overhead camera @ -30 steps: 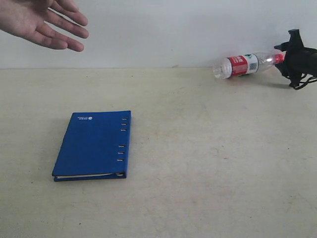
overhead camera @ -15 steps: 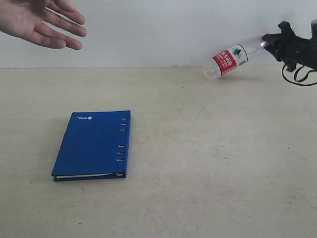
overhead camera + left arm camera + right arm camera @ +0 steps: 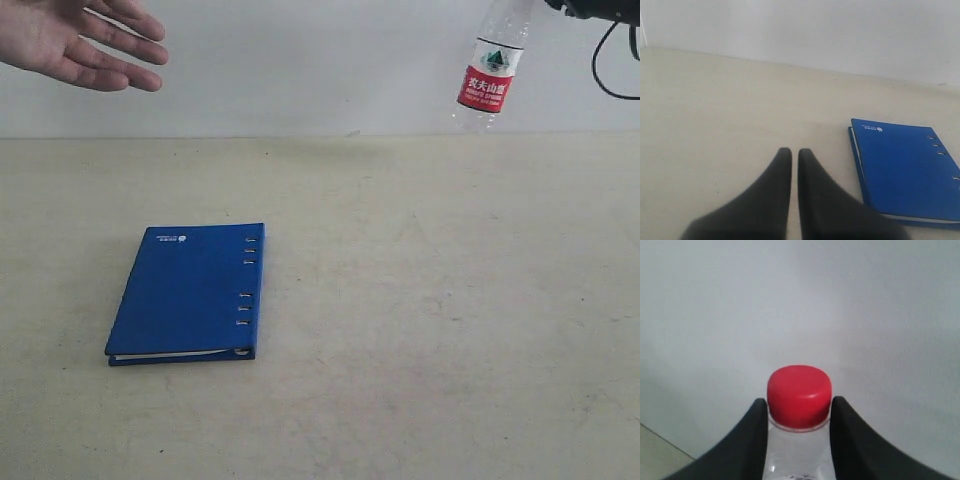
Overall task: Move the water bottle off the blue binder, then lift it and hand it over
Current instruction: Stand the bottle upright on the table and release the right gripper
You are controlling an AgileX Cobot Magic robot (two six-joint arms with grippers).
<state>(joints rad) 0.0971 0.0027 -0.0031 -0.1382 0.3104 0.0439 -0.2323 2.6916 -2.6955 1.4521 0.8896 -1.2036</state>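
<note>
Smooth black tapered jaws (the right arm's cable point(image 3: 594, 62) black too).

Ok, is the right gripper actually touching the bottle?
Touching. In the right wrist view the right gripper grips the bottle, both fingers pressed against its neck under the red cap, no gap.

One water bottle point(image 3: 488, 78), one blue binder point(image 3: 190, 292)

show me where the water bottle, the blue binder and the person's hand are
water bottle point(image 3: 486, 88): exterior view, on its red label
blue binder point(image 3: 190, 290): exterior view, middle of the cover
hand point(image 3: 50, 38): exterior view, on the palm
</note>
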